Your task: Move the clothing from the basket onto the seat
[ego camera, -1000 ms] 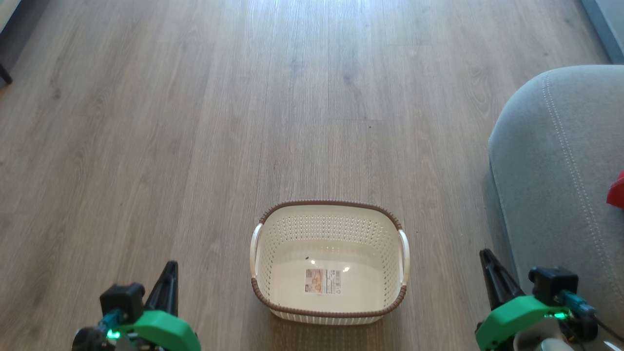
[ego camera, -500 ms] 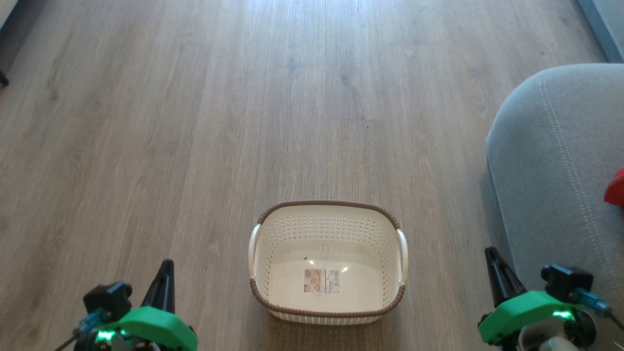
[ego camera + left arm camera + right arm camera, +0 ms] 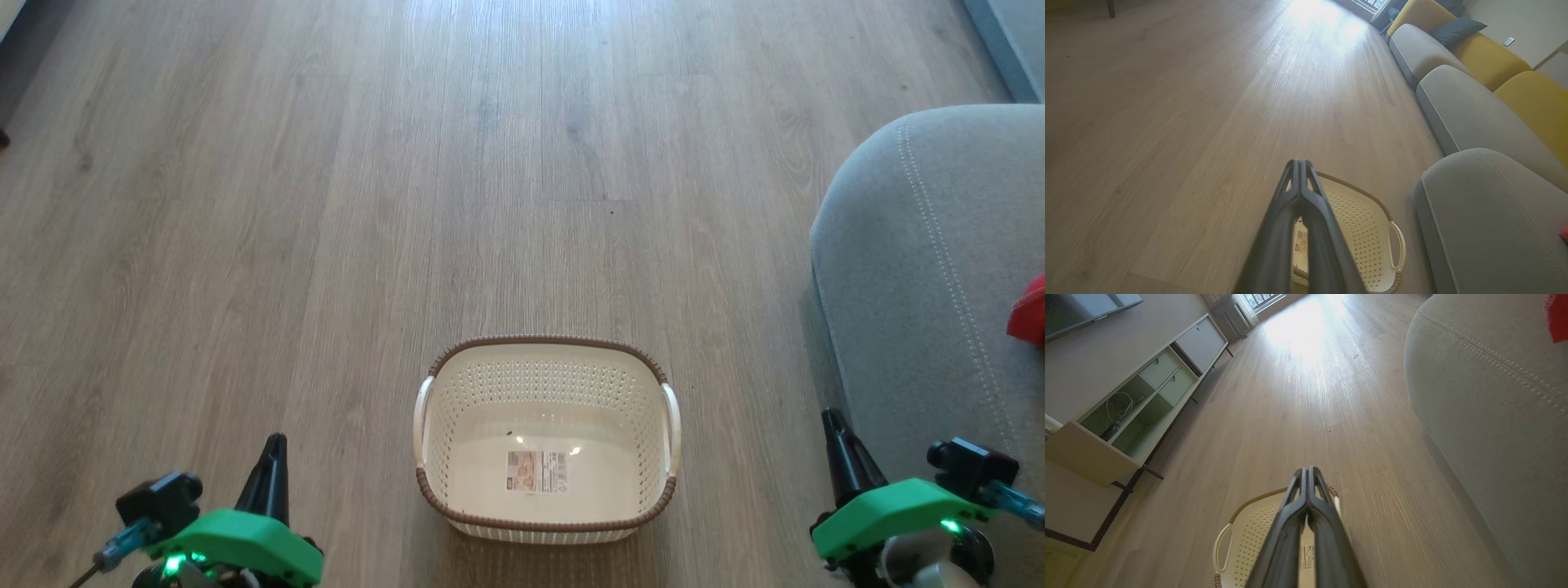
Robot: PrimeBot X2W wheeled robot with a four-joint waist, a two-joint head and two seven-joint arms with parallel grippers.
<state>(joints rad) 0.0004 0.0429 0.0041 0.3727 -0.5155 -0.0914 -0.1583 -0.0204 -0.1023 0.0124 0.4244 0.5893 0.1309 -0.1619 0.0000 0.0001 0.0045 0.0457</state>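
Left hand and right hand have both turned and moved slightly further apart in the head view since a second ago. Each sits in a bottom corner of the frame, its two dark fingers pressed together and holding nothing. Between them, the cream basket stands on the wooden floor, with the label on its inner bottom showing. Red clothing lies on the grey seat at the right edge.

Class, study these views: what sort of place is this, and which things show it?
Probably a home living room: a long sofa with grey and yellow cushions, a low cabinet with open shelves along the wall, and wood-plank flooring.
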